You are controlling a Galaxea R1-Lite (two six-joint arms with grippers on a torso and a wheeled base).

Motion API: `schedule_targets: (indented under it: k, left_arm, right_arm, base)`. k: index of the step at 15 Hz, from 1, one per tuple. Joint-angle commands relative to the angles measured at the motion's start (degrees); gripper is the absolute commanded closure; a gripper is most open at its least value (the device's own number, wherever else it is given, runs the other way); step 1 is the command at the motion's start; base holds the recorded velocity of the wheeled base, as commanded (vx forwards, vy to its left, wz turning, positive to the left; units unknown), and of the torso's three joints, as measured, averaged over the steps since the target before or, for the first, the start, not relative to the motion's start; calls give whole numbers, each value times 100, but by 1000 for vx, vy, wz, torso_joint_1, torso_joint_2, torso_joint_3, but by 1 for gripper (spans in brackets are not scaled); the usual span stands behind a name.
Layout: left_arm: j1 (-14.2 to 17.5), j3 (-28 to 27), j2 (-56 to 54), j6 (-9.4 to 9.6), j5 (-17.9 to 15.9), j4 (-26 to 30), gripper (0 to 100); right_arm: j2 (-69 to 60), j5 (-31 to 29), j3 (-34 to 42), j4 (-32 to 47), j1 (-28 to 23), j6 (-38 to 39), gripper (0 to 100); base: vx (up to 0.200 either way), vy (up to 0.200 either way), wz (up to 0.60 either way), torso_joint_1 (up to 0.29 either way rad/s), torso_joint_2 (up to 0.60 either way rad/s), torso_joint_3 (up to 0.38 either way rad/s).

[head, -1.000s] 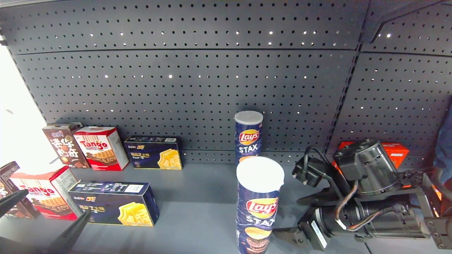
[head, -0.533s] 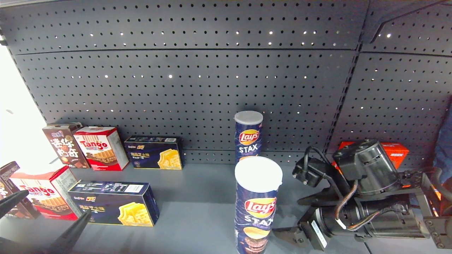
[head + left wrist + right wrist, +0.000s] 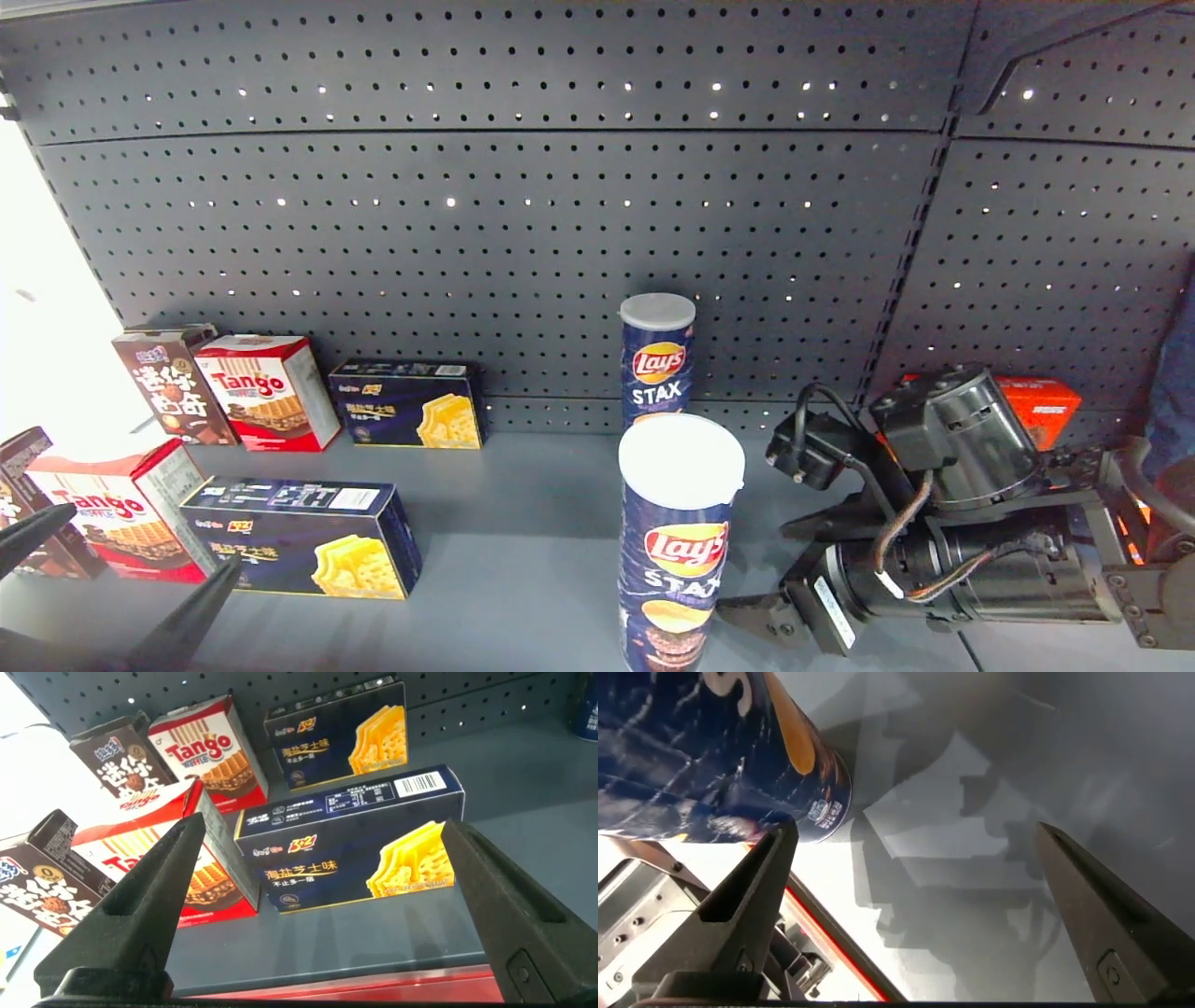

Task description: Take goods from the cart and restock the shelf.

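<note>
Two tall blue chip cans stand on the grey shelf (image 3: pixel 523 523). The far can (image 3: pixel 657 364) is against the pegboard back; the near can (image 3: pixel 681 546) is in front of it, close to the shelf's front edge. My right gripper (image 3: pixel 756 571) is open just to the right of the near can, with nothing between its fingers. In the right wrist view the near can (image 3: pixel 719 765) lies beside one finger, outside the open right gripper (image 3: pixel 913 833). My left gripper (image 3: pixel 112 574) is open low at the left, facing a dark blue cracker box (image 3: pixel 355 859).
Snack boxes fill the shelf's left part: two brown boxes (image 3: pixel 173 383), red wafer boxes (image 3: pixel 266 392) (image 3: pixel 121 509) and blue cracker boxes (image 3: pixel 408 404) (image 3: pixel 303 537). An orange box (image 3: pixel 1050 401) sits behind the right arm. Bare shelf floor lies between the boxes and the cans.
My right arm has crept a little to the left, and the near can's top has shifted slightly left with it. The left gripper has not moved.
</note>
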Motion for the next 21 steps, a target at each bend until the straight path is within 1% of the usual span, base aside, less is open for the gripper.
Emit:
schedule_targets:
  k: [1,2,4,6,7,8,9,10,11,12,13,14,15,16,17,18,20,21]
  left_arm:
    - [0,16,8,-4,12,0,0]
    - [0,16,0,-4,12,0,0]
    - [0,95,-97,5,12,0,0]
    - [9,226,-238,14,30,0,0]
    - [9,358,-343,32,39,0,0]
    - [9,516,-536,67,127,0,0]
    - [9,692,-730,155,232,8,0]
    - [9,886,-967,295,294,0,0]
    - [0,991,-1231,392,276,35,0]
    - [-9,991,-1635,471,285,404,0]
    - [0,991,-1960,480,276,773,0]
    - [-26,991,-2382,489,250,1336,0]
    - [-105,991,-2892,471,100,2065,0]
    - [-141,974,-3463,524,-119,2689,0]
    - [-123,868,-3744,585,-181,2891,0]
    - [-105,850,-3788,603,-181,2900,0]
    - [-97,850,-3903,603,-172,2900,0]
    - [-88,850,-3938,603,-172,2909,0]
  right_arm:
    - [-279,-3,142,1,-38,39,0]
    - [-393,-3,204,1,-56,101,0]
    - [-1246,-12,327,1,-293,558,0]
    - [-2089,-214,432,1,-838,575,0]
    - [-2546,-231,582,1,-1216,549,0]
    - [-3083,-223,810,1,-1752,514,0]
    - [-3636,-205,1074,1,-2262,461,0]
    - [-4243,-187,1381,1,-2763,452,0]
    - [-4761,-187,1645,10,-3193,452,0]
    - [-5552,-275,2146,10,-3633,461,0]
    - [-6150,-433,2524,27,-3914,444,0]
    - [-6756,-618,2981,27,-4283,382,0]
    - [-7345,-671,3429,71,-4696,189,0]
    - [-7846,-644,3719,124,-5039,48,0]
    - [-8215,-627,3878,212,-5250,-84,0]
    - [-8681,-653,4018,484,-5347,-277,0]
    - [-8646,-644,4282,344,-5347,-426,0]
    - [-8655,-680,4730,36,-5347,-444,0]
  base:
    - [0,0,0,0,0,0]
    - [0,0,0,0,0,0]
    - [0,0,0,0,0,0]
    - [0,0,0,0,0,0]
    - [0,0,0,0,0,0]
    - [0,0,0,0,0,0]
    - [0,0,0,0,0,0]
    - [0,0,0,0,0,0]
    - [0,0,0,0,0,0]
    - [0,0,0,0,0,0]
    - [0,0,0,0,0,0]
    - [0,0,0,0,0,0]
    - [0,0,0,0,0,0]
    - [0,0,0,0,0,0]
    - [0,0,0,0,0,0]
    - [0,0,0,0,0,0]
    - [0,0,0,0,0,0]
    - [0,0,0,0,0,0]
